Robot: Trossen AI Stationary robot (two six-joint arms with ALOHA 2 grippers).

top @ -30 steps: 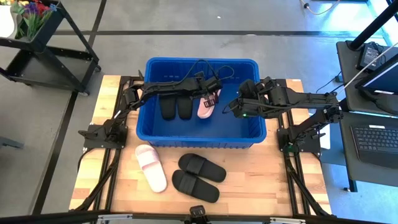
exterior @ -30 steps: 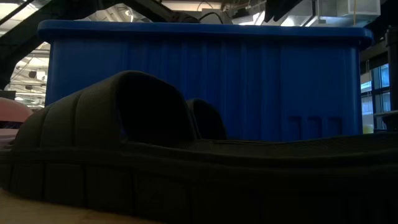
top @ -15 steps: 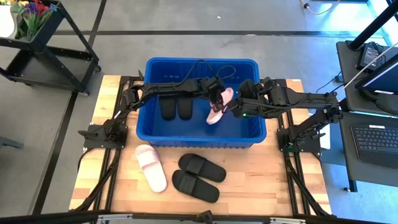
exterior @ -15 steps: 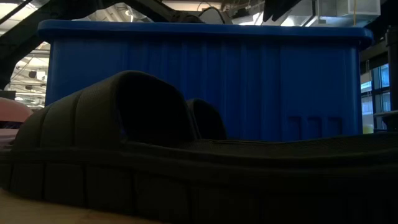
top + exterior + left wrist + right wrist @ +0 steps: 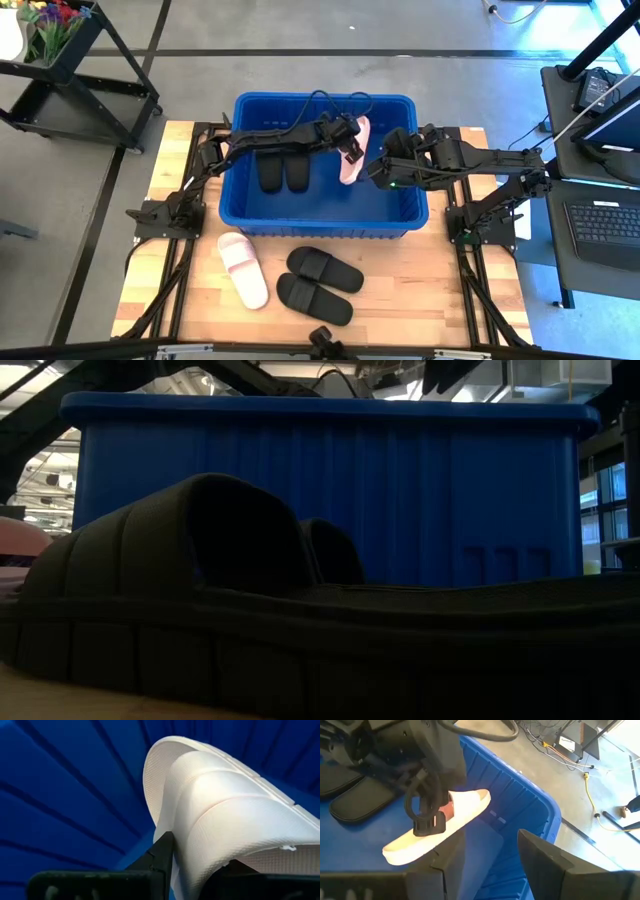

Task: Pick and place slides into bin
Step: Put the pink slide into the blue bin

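- The blue bin [image 5: 323, 205] stands at the far middle of the wooden table [image 5: 420, 275], its long side running along the table's far edge.
- Inside the bin, a pair of black slides [image 5: 284, 173] lies side by side on the floor, in the half toward the table's left edge.
- The left gripper [image 5: 352, 148] reaches over the bin from the left and is clamped on a pale pinkish-white slide [image 5: 352, 163], its fingers narrowed on the strap.
- That slide hangs above the bin floor, tilted, over the middle of the bin and nearer the far wall; in the left wrist view its ribbed strap [image 5: 225, 820] fills the frame against the blue ribbed wall [image 5: 60, 795].
- In the right wrist view the same slide [image 5: 440, 827] is seen lifted clear of the bin floor, held at its strap by the left gripper [image 5: 431, 822].
- The right gripper [image 5: 372, 172] hovers inside the bin's right half, just beside the held slide, with its fingers [image 5: 540, 857] parted and nothing between them.
- Outside the bin, near the table's front edge, the second pale slide [image 5: 243, 269] lies toward the left.
- Just beside it on the right, the other pair of black slides [image 5: 318, 283] lies on the table, close together and angled.
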